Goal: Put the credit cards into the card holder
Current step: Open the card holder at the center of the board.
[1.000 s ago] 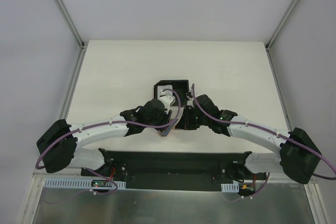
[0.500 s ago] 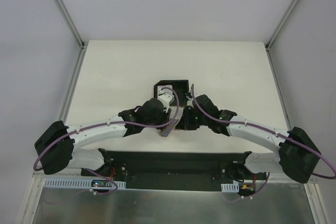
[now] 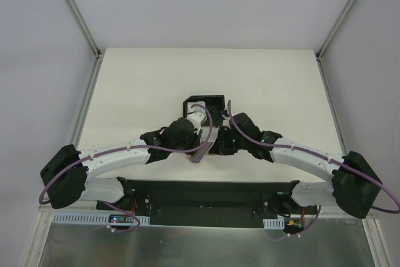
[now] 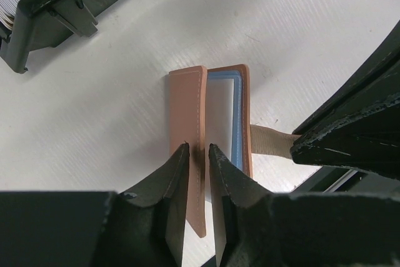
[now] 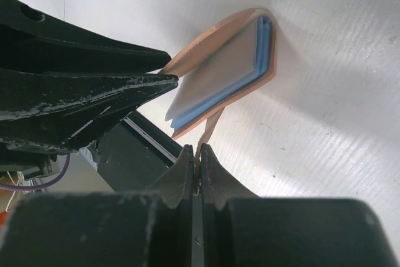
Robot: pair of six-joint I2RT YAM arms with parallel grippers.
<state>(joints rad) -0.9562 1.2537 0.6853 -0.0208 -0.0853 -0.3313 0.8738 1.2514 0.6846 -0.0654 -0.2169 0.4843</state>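
At the near edge of the table (image 3: 137, 85), both arm bases sit side by side; the left arm (image 3: 119, 154) and right arm (image 3: 300, 154) reach inward and meet close together just ahead of the bases.

Left gripper (image 4: 198, 151): fingers drawn in on one leather half of the card holder (image 4: 187, 104), a pad on each face of that flap.

Right gripper (image 5: 199, 151): fingers pressed together, pinching the thin snap tab (image 4: 269, 141) that runs off the holder's other half; the two grippers are very near each other, one on each side of the wallet.

Card holder: tan-brown, partly open in a narrow V between the two grippers, over the white tabletop; cannot tell whether it touches the surface.

Credit cards (image 4: 222, 107): lying inside the V against the tab-side half; a pale grey face on top, light blue edges behind it; whether they sit in a pocket cannot be told.

Further out, just beyond the grippers: a black box (image 3: 212, 98), open-sided, something pale and ribbed inside it; it stands apart from the wallet.
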